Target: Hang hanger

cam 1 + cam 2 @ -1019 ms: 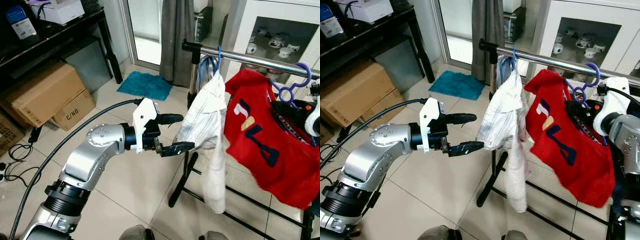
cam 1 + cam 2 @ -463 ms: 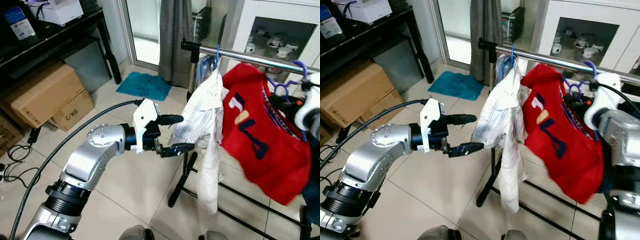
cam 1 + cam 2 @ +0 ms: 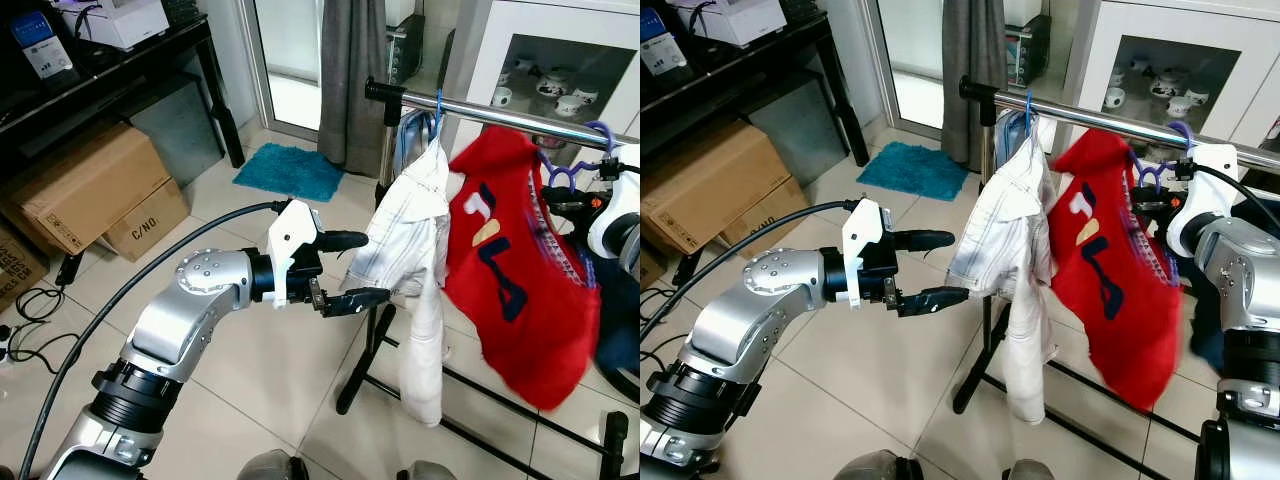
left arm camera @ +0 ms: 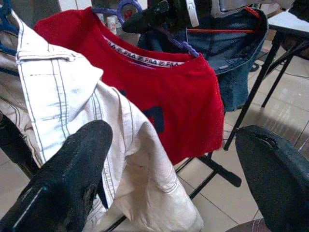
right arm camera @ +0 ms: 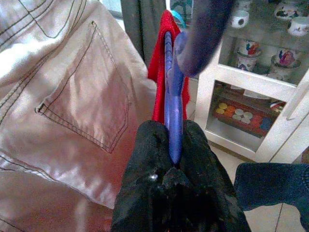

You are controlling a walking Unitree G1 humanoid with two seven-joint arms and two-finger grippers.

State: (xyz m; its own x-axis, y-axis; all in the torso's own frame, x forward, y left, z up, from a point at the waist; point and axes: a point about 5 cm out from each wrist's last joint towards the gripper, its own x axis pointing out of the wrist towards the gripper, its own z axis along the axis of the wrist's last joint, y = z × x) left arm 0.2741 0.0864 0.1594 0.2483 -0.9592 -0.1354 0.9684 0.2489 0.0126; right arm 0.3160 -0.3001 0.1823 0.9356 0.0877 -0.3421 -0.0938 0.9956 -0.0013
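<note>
A tiled room, and a steel rail (image 3: 520, 118) crossing it before a white cabinet (image 3: 1160, 60). The purple hanger (image 5: 173, 104) with the red shirt (image 3: 510, 270) is clamped between the right gripper (image 5: 171, 157) fingers and has been carried in under the rail's right end; its hook is now close to the bar, judged not yet over it. The white trousers are pushed aside by the left gripper (image 3: 355, 270), fingers apart. The shirt hem is blurred, swinging.

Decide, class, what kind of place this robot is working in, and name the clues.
Probably a lived-in room of a home: a metal clothes rail hung with a pair of white trousers and a red printed T-shirt, a white glass-fronted cabinet of teacups, and brown cardboard boxes on the tiled floor.
</note>
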